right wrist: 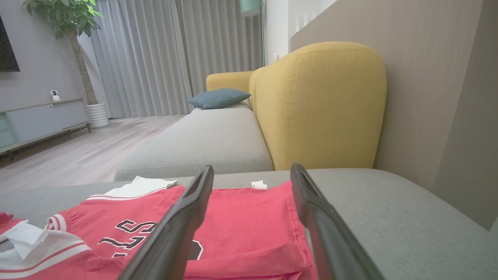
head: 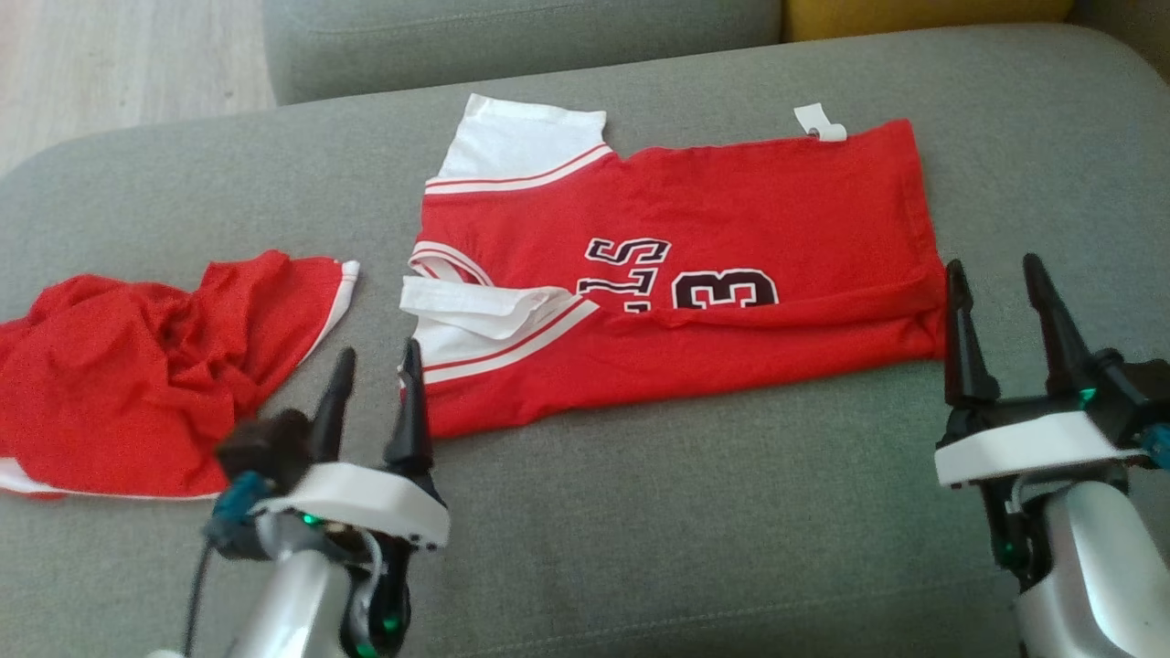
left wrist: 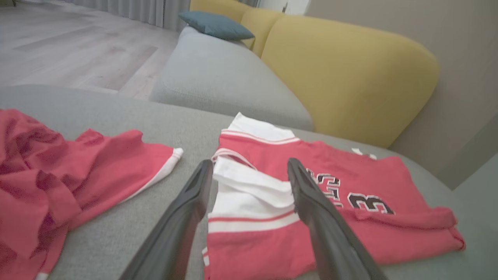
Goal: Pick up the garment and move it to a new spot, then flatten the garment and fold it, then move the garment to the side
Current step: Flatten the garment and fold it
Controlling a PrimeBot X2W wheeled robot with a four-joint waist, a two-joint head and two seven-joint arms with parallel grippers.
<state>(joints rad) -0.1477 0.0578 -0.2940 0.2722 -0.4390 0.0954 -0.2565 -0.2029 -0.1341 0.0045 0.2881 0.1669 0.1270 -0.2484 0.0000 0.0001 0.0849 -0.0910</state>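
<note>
Item one, the garment (head: 731,210): a red jersey with white sleeves and black-and-white lettering and numerals. I have it spread sideways across the middle of the grey sofa seat (head: 686,512), neck end towards my left and hem towards my right. Its near long edge is turned up over the lower part of the numerals, and the near sleeve is folded in on the body. A small white tag (head: 820,122) sticks out at the far edge by the hem. Item two, the left gripper (head: 378,349): fingers spread apart and holding nothing, at the near-left corner of the jersey. In the left wrist view the folded white sleeve shows between its fingers; whether a fingertip touches the cloth I cannot tell. Item three, the right gripper (head: 994,263): likewise spread wide and empty, at the near hem corner, its inner finger just beside the red edge. Item four, a second red garment (head: 128,375), crumpled in a heap with white trim, on the same seat to my left and apart from the jersey. Item five, a yellow backrest (right wrist: 319,105) beyond the seat, with a teal cushion (right wrist: 218,98) further along.
</note>
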